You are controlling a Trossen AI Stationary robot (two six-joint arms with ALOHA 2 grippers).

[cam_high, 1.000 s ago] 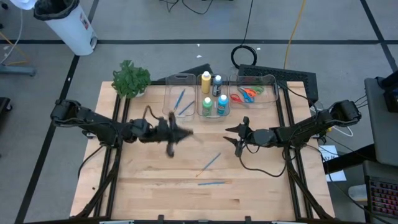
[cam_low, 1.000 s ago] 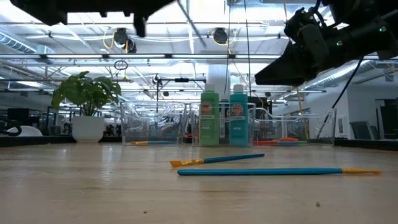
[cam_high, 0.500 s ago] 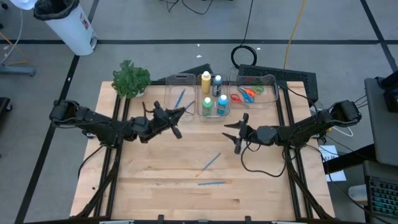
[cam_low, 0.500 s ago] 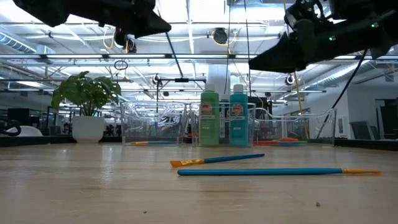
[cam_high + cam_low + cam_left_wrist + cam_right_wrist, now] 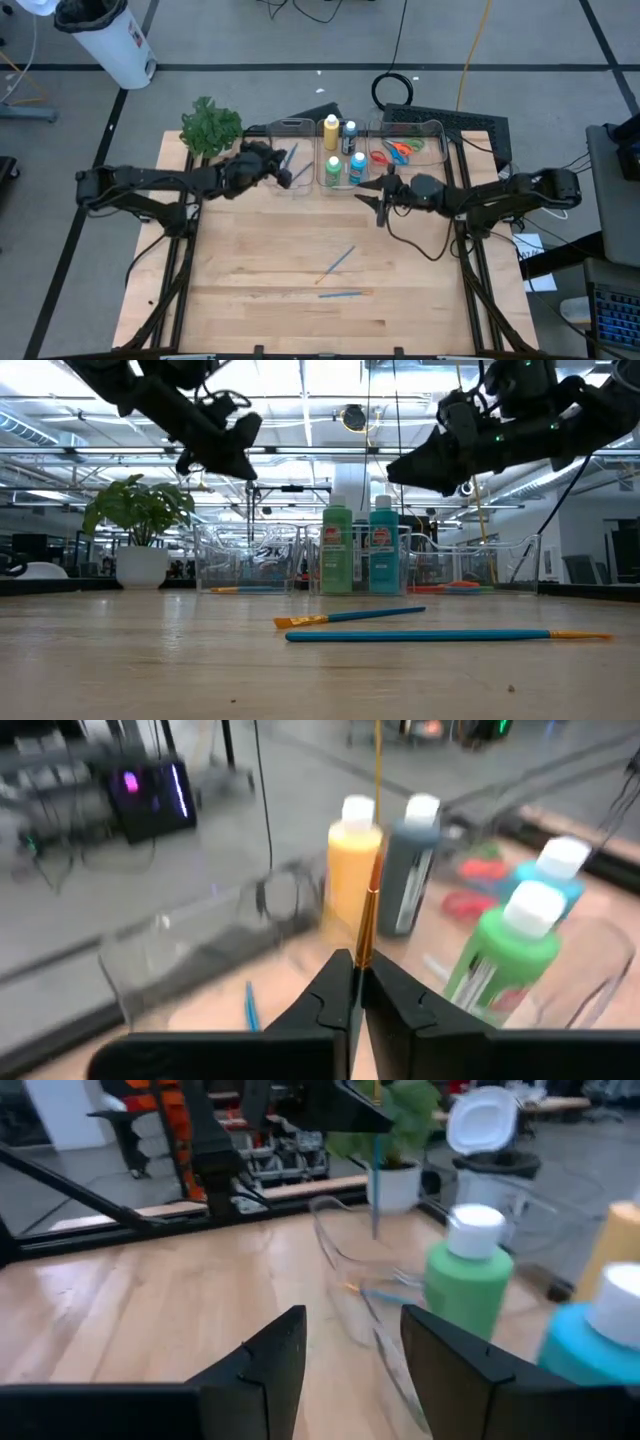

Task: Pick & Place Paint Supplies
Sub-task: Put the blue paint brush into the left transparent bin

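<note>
Paintbrush (image 5: 366,915), thin, light and slippery, sits pinched near its ferrule in my left tool (image 5: 356,982) above the bin (image 5: 285,160); right tool (image 5: 345,1335) gapes empty.

Front of table (image 5: 250,320): you have open bare wood here, broken only by two paintbrushes (image 5: 340,261) lying flat near the middle.
Back edge: clear bins (image 5: 283,128) stand in a row, so you get no level passage through; you can enter only from above.
Middle bin: upright paint bottles (image 5: 332,133) fill it, leaving you tight gaps.
Back left corner: the plant (image 5: 210,127) blocks you.
Left bin: the left gripper (image 5: 281,172), clamped on a brush, sits over it.
Centre: the right gripper (image 5: 381,199), fingers apart, hangs just in front of the bottles.
</note>
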